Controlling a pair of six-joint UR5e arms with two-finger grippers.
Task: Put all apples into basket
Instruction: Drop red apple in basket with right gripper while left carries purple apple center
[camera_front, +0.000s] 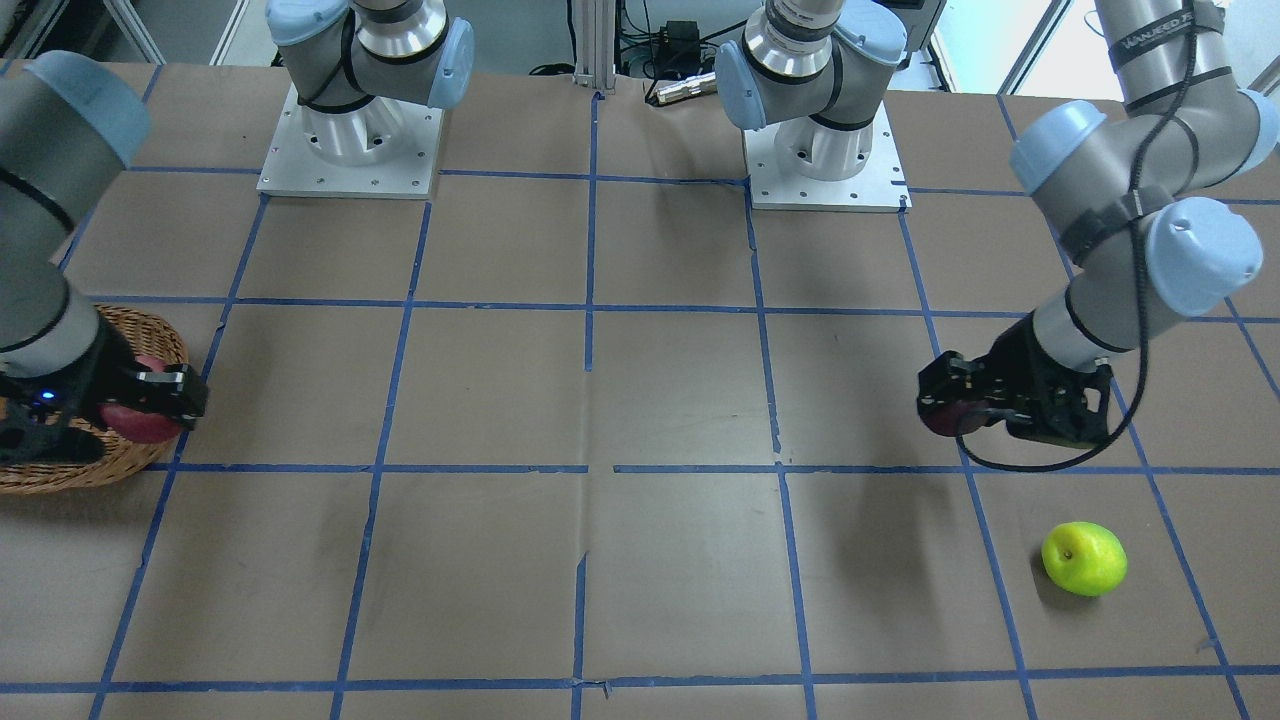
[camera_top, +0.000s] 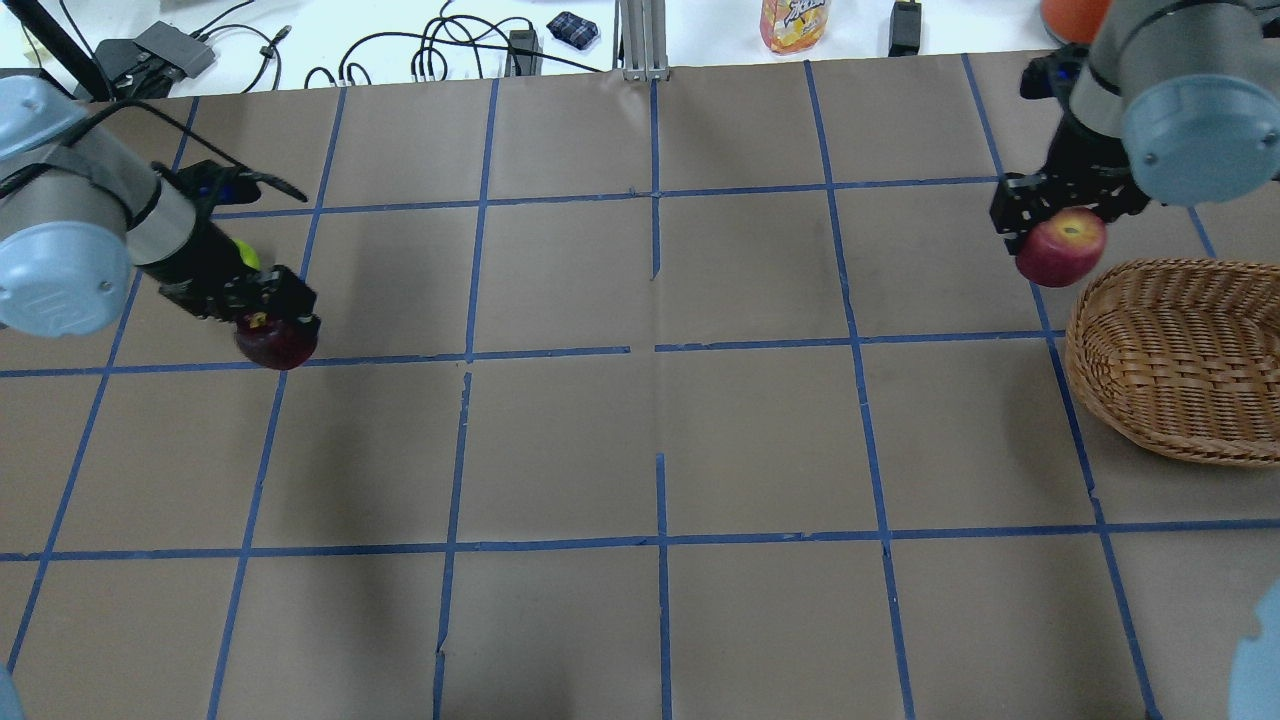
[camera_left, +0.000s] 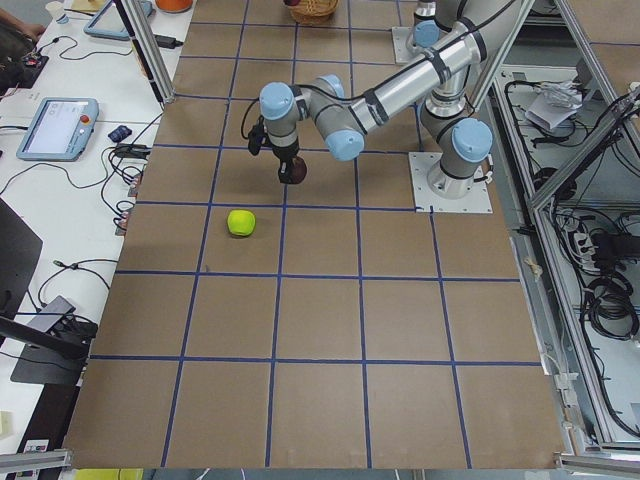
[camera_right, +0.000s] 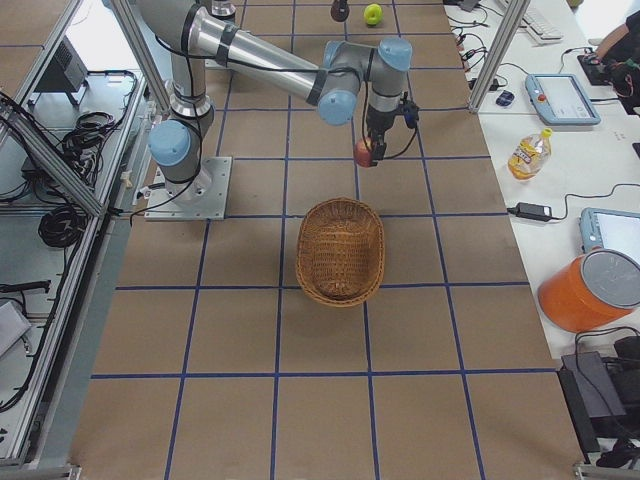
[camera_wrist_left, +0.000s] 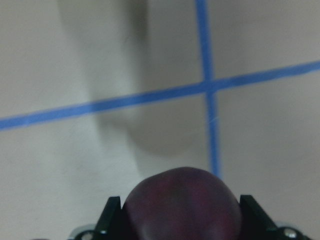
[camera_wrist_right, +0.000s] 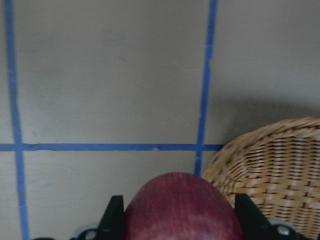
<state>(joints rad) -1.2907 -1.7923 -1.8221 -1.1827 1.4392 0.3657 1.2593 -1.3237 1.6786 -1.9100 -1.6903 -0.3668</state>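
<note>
- None of the three apples is in the basket (camera_top: 1150, 400) yet.
- My right gripper (camera_top: 1050, 218) pinches the red apple (camera_top: 1062, 246). The wrist points down, raised just beside the basket's rim and not over it.
- My left gripper (camera_top: 272, 310) clamps the purple apple (camera_top: 275, 340) above the table, well apart from the basket.
- The green apple (camera_front: 1084, 559) lies on the table near the left arm; I judge it goes last.
</note>
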